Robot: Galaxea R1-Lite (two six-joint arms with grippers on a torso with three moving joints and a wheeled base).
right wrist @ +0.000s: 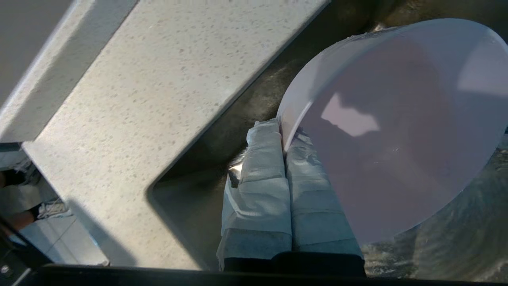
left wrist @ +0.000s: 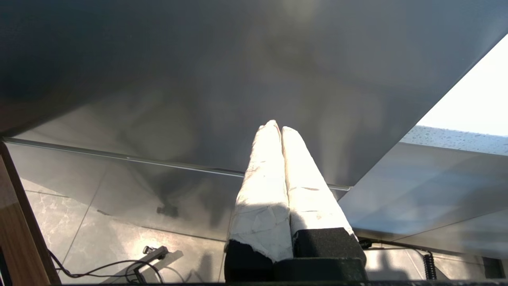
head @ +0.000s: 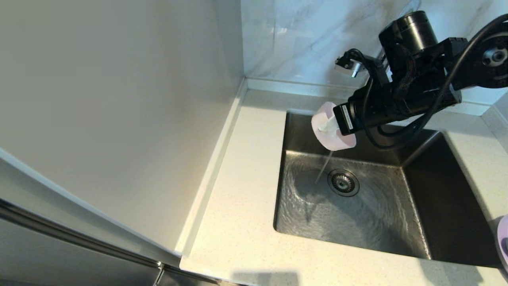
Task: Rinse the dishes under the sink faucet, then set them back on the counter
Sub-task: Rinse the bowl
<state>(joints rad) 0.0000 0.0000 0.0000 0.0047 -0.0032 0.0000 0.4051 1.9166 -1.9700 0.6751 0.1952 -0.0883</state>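
My right gripper [head: 328,125] is shut on the rim of the pale pink bowl [head: 332,135] and holds it tipped over the back left of the sink [head: 377,226]. A thin stream of water [head: 323,169] runs from the bowl onto the wet sink floor, left of the drain strainer [head: 343,182]. In the right wrist view the gripper [right wrist: 282,133] pinches the bowl [right wrist: 397,131] wall, one finger inside and one outside. The lavender plate [head: 503,238] peeks in on the counter at the far right. The sink faucet is hidden behind my right arm. My left gripper [left wrist: 276,126] is shut on nothing, low beside the cabinet.
Speckled counter [head: 238,198] runs along the left and front of the sink, with a raised lip against the side wall [head: 119,119]. The marbled back panel [head: 301,35] stands behind the sink. The right arm [head: 416,91] spans the sink's rear.
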